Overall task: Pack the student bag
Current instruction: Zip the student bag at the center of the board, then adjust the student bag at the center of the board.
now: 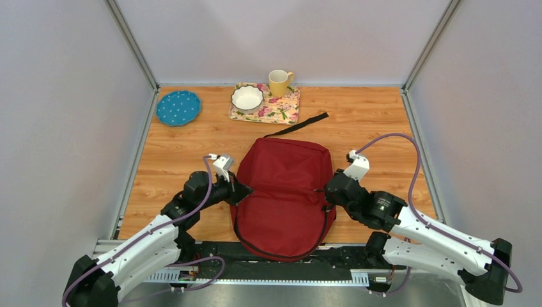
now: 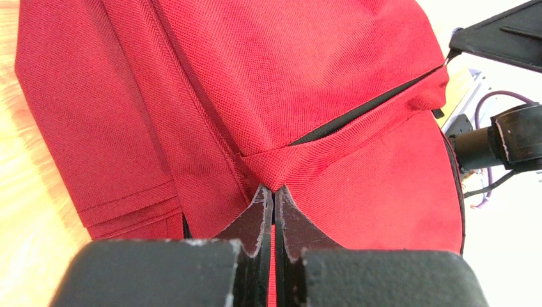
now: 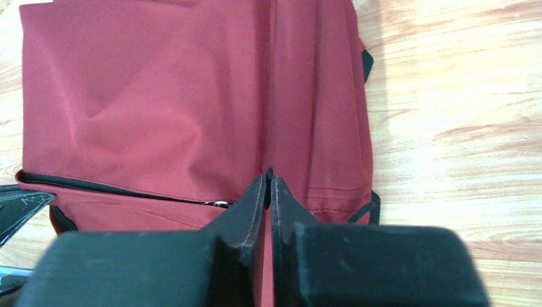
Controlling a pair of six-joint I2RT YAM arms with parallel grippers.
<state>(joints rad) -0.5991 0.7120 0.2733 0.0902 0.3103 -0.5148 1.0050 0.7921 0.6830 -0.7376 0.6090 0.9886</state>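
The student bag [image 1: 284, 185] lies flat at the near middle of the table [image 1: 192, 147], its long axis running 12 to 6, with both arms equally close. The left gripper [image 1: 243, 191], at the bag's 9 o'clock edge, is clamped tight on a puckered fold of red cloth, and the right gripper [image 1: 326, 190], at 3 o'clock, is closed on the zipper's pull tab. The bag's inside is hidden.

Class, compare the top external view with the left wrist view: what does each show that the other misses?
Only the top view: blue plate, floral tray, white bowl, yellow mug. Only the wrist view: the left pincer shut on a tented fabric fold below the black zipper. Both: the red student bag on the wooden table.
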